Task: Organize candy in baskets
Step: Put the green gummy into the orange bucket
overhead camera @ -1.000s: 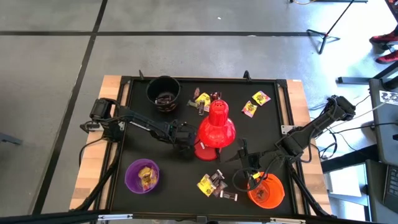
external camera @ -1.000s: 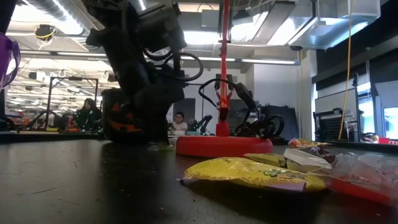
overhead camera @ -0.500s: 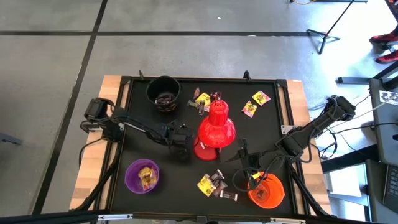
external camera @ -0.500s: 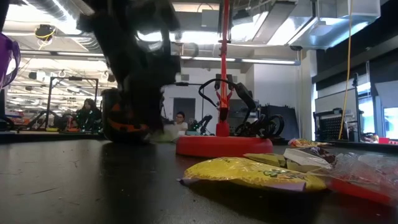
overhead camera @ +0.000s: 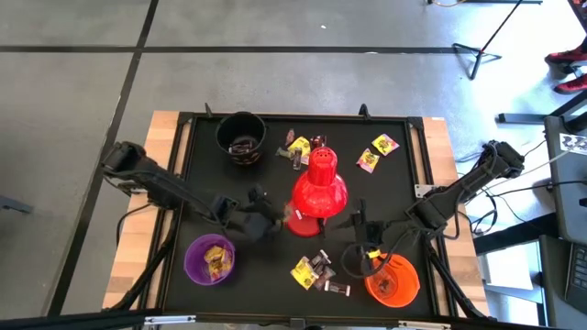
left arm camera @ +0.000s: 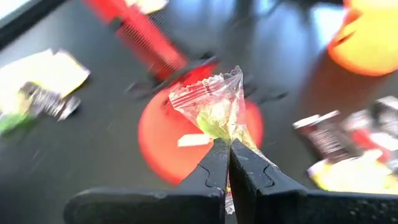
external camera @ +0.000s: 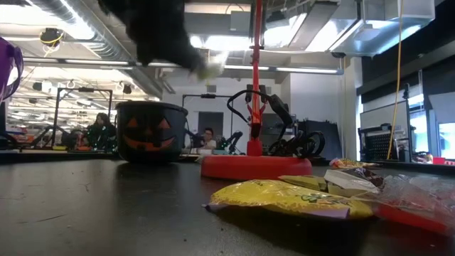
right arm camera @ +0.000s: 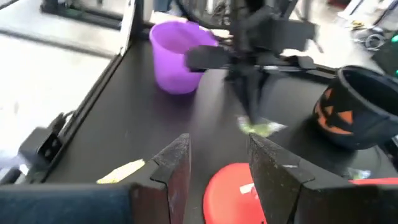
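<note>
My left gripper (left arm camera: 224,163) is shut on a small clear-wrapped candy (left arm camera: 214,109) with green inside, held above the table. From above, the left gripper (overhead camera: 269,219) hangs just left of the lamp base, between the black basket (overhead camera: 240,137) and the purple basket (overhead camera: 209,259). At table level the held candy (external camera: 210,69) hangs high to the right of the black basket (external camera: 151,133). My right gripper (right arm camera: 214,163) stands open with nothing between its fingers, beside the orange basket (overhead camera: 394,280). More candy lies at the back (overhead camera: 298,148), back right (overhead camera: 378,151) and front (overhead camera: 316,270).
A red desk lamp (overhead camera: 318,188) stands mid-table, its round base (external camera: 256,166) between the two arms. The purple basket (right arm camera: 177,56) holds yellow candy. Black rails frame the table (overhead camera: 417,165). People sit in the room beyond.
The left gripper closed on the clear-wrapped candy, lifted it off the table and drew back to the left. The right arm shifted slightly.
</note>
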